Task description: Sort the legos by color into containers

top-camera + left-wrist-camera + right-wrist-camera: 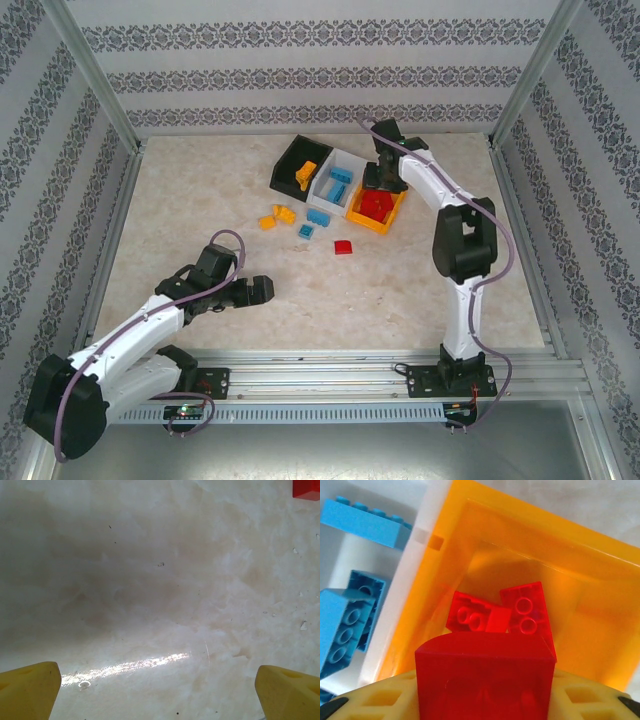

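Note:
My right gripper (383, 182) hangs over the orange-yellow container (392, 222), shut on a red lego (485, 675) between its yellow fingers (380, 700). Two red legos (475, 617) lie in that container (600, 580) below it. The white container (327, 186) holds blue legos (362, 522), and the black container (290, 160) holds an orange one (305, 174). Loose on the table are two orange legos (276, 217), two blue ones (318, 217) and a red one (343, 246). My left gripper (262, 289) is open low over bare table, its fingertips (27, 690) wide apart. The loose red lego (306, 489) shows far ahead of it.
The three containers stand joined in a slanted row at the back middle of the marble table (200, 220). Metal frame posts and patterned walls ring the table. Open table lies between my left gripper and the loose legos.

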`<action>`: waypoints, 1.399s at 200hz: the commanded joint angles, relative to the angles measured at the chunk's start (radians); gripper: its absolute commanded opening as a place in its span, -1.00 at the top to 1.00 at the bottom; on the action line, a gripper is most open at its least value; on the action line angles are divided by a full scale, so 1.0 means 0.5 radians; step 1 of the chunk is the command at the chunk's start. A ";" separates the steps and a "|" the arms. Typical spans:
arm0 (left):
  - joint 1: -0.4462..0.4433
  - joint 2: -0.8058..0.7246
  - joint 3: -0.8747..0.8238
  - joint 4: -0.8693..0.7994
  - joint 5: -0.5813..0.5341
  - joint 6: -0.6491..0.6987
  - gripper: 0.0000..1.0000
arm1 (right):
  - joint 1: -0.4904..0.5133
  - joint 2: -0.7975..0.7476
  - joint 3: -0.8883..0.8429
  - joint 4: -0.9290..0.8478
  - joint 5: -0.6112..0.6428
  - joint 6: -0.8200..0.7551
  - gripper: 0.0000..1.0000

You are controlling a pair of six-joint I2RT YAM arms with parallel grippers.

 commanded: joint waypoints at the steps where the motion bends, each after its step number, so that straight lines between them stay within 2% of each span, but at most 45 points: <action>1: 0.000 0.019 0.053 0.005 0.010 -0.013 -1.00 | -0.027 0.074 0.119 -0.104 -0.028 -0.039 0.02; 25: 0.000 0.033 0.059 0.014 0.009 -0.010 -1.00 | -0.028 0.093 0.112 -0.104 -0.029 -0.032 -0.05; 42: 0.000 0.043 0.057 0.020 0.012 -0.010 -1.00 | -0.028 0.059 0.103 -0.108 -0.029 -0.031 -0.18; 71: 0.000 0.047 0.058 0.041 0.050 -0.015 -1.00 | -0.012 -0.072 0.083 -0.122 -0.018 -0.038 -0.33; 98: 0.000 0.031 0.069 0.046 0.083 -0.033 -1.00 | 0.031 -0.263 0.021 -0.162 0.005 -0.052 -0.37; 149: 0.003 -0.086 0.048 0.044 0.061 -0.065 -1.00 | 0.370 -0.792 -0.449 -0.152 0.094 -0.033 -0.47; 183: 0.009 -0.138 0.039 0.028 0.043 -0.068 -1.00 | 0.648 -0.973 -0.826 -0.095 0.136 0.102 -0.56; 219: 0.011 -0.180 0.025 0.032 0.056 -0.086 -1.00 | 0.827 -0.872 -1.029 0.014 0.142 0.198 -0.61; 280: 0.014 -0.276 0.022 -0.063 0.033 -0.068 -1.00 | 0.785 -0.498 -0.958 0.121 0.100 0.170 -0.57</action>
